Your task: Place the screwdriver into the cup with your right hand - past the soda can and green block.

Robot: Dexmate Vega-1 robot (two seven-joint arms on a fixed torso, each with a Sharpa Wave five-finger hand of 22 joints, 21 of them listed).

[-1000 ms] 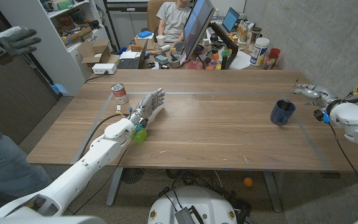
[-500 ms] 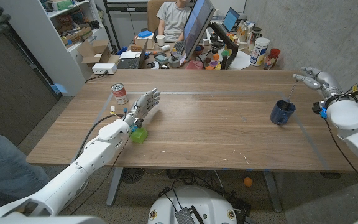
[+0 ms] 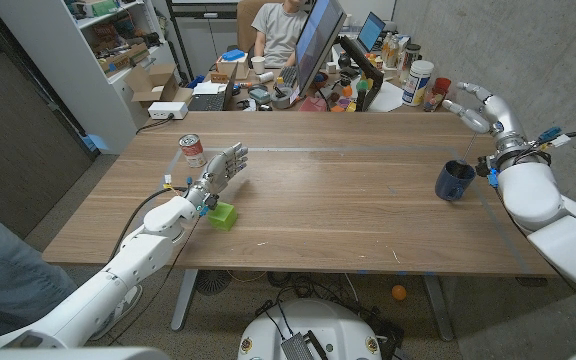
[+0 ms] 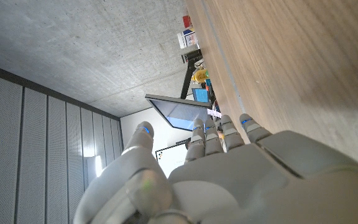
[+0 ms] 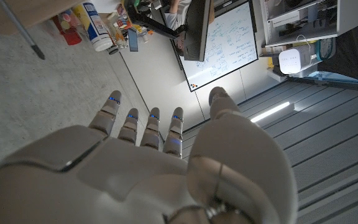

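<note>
1. My right hand (image 3: pixel 476 106) is lifted at about two o'clock on the worktop (image 3: pixel 348 200), beyond the cup (image 3: pixel 455 180), with its fingers (image 5: pixel 143 124) spread apart and nothing between them.
2. The screwdriver (image 3: pixel 465 150) stands in the cup, its thin shaft poking up out of the rim and leaning a little toward one o'clock. I judge the placing done.
3. What could still go wrong: my right forearm hangs just beside the cup at three o'clock. If I swing the arm back carelessly, it could brush the shaft or the rim and tip the cup, spilling the tool out.
4. The cup sits near the worktop's right edge, so a knock could send it over the side.
5. My left hand (image 3: pixel 220 172) is moving left at about nine o'clock, fingers apart and holding nothing. The soda can (image 3: pixel 193 151) is just beside it at eleven o'clock and the green block (image 3: pixel 223 214) close at five o'clock. A stray move there could topple the can.
6. As for containers: the cup holds the screwdriver alone, as far as I can see. I cannot tell whether the can is opened or full.
</note>
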